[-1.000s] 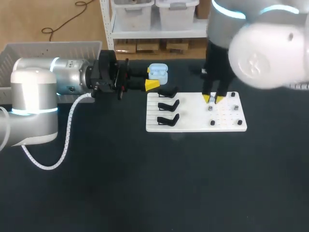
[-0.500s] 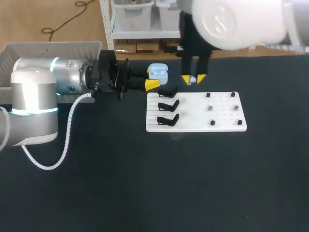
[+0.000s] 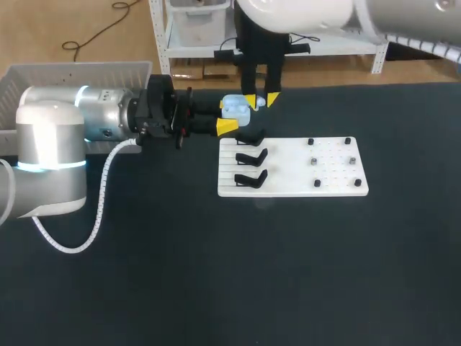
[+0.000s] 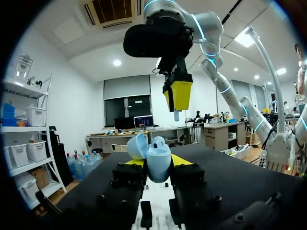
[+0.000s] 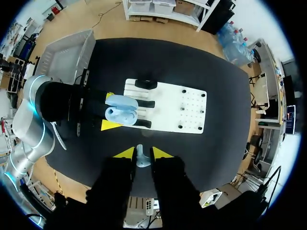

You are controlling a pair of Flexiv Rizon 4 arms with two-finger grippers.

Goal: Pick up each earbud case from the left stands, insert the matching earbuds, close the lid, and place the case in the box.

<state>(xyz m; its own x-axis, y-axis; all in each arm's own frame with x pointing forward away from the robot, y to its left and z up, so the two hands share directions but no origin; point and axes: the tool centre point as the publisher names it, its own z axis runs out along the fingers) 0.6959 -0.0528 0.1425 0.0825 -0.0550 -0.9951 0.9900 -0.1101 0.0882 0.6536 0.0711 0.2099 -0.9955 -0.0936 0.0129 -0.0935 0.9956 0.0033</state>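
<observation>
A light blue earbud case (image 3: 235, 107) with its lid up is held off the table, my left gripper (image 3: 232, 116) shut on its sides. In the left wrist view the case (image 4: 158, 160) sits between my yellow fingertips (image 4: 180, 160). My right gripper (image 3: 261, 100) hangs just right of and above the case, shut on a small pale earbud (image 3: 260, 104). The right wrist view shows that earbud (image 5: 140, 156) between its tips, with the open case (image 5: 122, 111) below. From the left wrist view the right gripper (image 4: 178, 95) and its earbud (image 4: 176, 115) hover above the case.
A white board (image 3: 338, 189) lies mid-table with black stands (image 3: 251, 158) on its left side and small dark pegs (image 3: 317, 160) on its right. A white box (image 3: 72, 72) stands at the table's far left, behind my left arm.
My right arm has swung from over the board's right side to the back left, carrying the earbud to just above the open case. The left arm and case have stayed still.
</observation>
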